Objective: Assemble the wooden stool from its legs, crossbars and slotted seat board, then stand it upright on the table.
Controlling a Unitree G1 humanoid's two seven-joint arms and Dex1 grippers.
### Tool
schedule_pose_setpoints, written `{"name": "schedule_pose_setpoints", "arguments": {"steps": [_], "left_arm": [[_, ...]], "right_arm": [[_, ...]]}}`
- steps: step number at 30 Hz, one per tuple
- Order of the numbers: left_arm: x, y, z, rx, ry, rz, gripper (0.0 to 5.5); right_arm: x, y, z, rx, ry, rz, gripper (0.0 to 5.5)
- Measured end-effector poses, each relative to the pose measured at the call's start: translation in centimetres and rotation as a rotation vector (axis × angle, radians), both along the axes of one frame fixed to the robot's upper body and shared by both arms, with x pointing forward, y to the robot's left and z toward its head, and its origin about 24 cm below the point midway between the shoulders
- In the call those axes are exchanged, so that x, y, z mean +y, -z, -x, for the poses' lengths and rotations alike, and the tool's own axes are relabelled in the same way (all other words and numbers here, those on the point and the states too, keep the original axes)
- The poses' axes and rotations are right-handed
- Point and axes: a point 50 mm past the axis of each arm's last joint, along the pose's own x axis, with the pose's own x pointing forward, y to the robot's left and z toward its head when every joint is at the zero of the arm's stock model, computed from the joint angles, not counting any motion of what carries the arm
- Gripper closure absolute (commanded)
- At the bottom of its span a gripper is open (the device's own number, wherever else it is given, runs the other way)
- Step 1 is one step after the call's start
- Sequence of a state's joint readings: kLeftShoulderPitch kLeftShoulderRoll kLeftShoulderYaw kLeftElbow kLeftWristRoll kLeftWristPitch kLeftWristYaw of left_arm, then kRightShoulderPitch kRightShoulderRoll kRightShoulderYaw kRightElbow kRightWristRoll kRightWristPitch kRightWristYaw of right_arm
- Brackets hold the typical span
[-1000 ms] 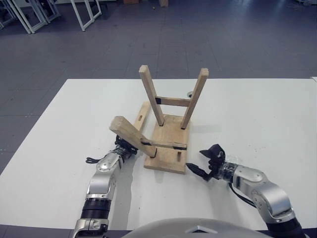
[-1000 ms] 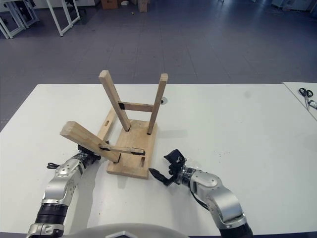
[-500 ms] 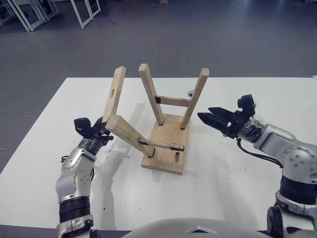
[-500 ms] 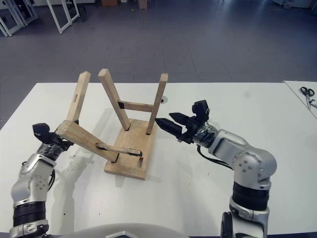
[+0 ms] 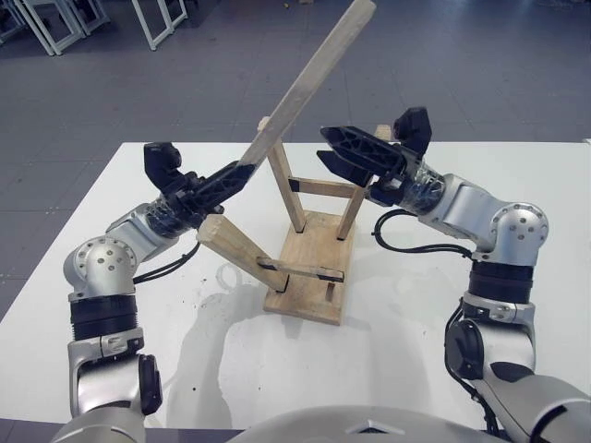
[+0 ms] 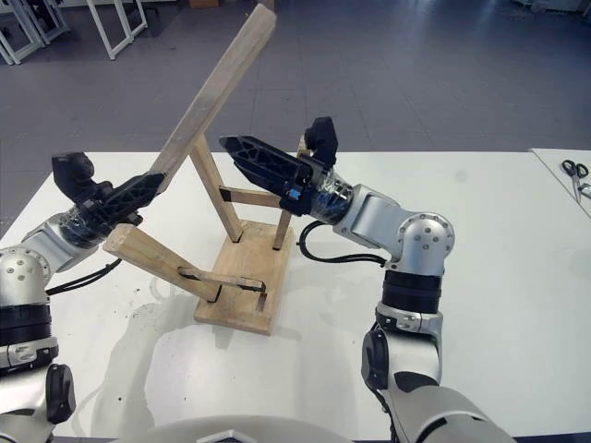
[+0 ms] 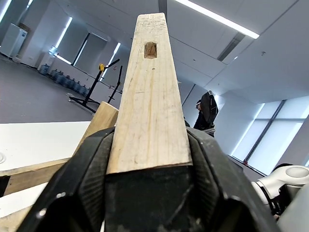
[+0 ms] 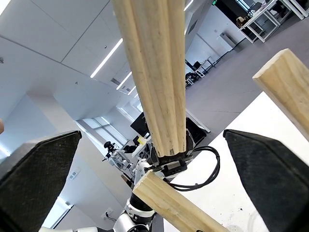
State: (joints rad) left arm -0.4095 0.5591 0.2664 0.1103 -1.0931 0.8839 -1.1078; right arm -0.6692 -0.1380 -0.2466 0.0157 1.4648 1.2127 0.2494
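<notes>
The slotted seat board [image 5: 305, 297] lies flat on the table. Two legs [image 5: 287, 189] stand in it, joined by a crossbar [image 5: 323, 188]. A third leg [image 5: 231, 247] leans out to the left, its crossbar [image 5: 309, 271] sticking out in the air above the board. My left gripper [image 5: 238, 173] is shut on the lower end of a loose leg [image 5: 305, 83], which slants up and to the right, high above the stool. In the left wrist view that loose leg [image 7: 149, 96] sits between the fingers [image 7: 91, 169]. My right gripper [image 5: 322, 144] hangs open just right of the loose leg, not touching it.
The white table [image 5: 480, 305] has free room on both sides of the stool and in front of it. Scissors [image 6: 572, 171] lie on a neighbouring table at the far right. Beyond the table's back edge is open grey floor.
My left arm has lifted the loose leg from low over the table to a high slant over the stool. My right gripper has risen and moved left, close to that leg, still open.
</notes>
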Motion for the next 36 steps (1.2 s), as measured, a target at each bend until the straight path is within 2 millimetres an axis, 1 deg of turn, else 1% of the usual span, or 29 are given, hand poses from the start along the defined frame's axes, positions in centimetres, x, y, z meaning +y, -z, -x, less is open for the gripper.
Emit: {"name": "schedule_pose_setpoints", "arguments": {"steps": [5, 8, 15, 18, 21, 22, 25, 26, 30, 31, 36], "left_arm": [[-0.7, 0.3, -0.3, 0.024, 0.072, -0.002, 3.46], [-1.2, 0.9, -0.3, 0.066, 0.123, -0.02, 3.46], [-1.3, 1.6, -0.3, 0.102, 0.148, -0.025, 3.46], [-1.0, 1.2, -0.6, 0.092, 0.165, -0.033, 3.46], [-0.9, 1.3, -0.5, 0.097, 0.179, -0.037, 3.46], [-0.8, 1.2, -0.4, 0.096, 0.184, -0.037, 3.46], [-0.9, 1.2, -0.4, 0.092, 0.19, -0.042, 3.46], [-0.9, 1.2, -0.4, 0.087, 0.191, -0.042, 3.46], [-0.9, 1.2, -0.5, 0.085, 0.188, -0.051, 3.46], [-0.9, 1.3, -0.6, 0.091, 0.19, -0.049, 3.1], [-0.9, 1.6, -0.5, 0.151, 0.212, -0.038, 2.27]], "right_arm": [[0.6, -0.8, -0.8, -0.031, 0.017, 0.005, 0.04], [0.9, -1.8, -1.5, -0.076, 0.039, -0.006, 0.04], [1.2, -1.8, -1.7, -0.104, 0.041, 0.0, 1.41], [1.0, -1.8, -1.7, -0.12, 0.045, 0.017, 1.99], [0.9, -1.6, -1.8, -0.126, 0.052, 0.034, 2.63], [0.9, -1.6, -1.8, -0.127, 0.052, 0.034, 2.73], [0.8, -1.5, -1.8, -0.128, 0.058, 0.042, 3.33], [0.8, -1.5, -1.8, -0.128, 0.061, 0.044, 3.44], [0.8, -1.4, -1.9, -0.131, 0.07, 0.052, 3.45], [0.7, -1.4, -2.0, -0.134, 0.075, 0.055, 3.46], [0.5, -1.5, -2.3, -0.16, 0.117, 0.055, 3.46]]}}
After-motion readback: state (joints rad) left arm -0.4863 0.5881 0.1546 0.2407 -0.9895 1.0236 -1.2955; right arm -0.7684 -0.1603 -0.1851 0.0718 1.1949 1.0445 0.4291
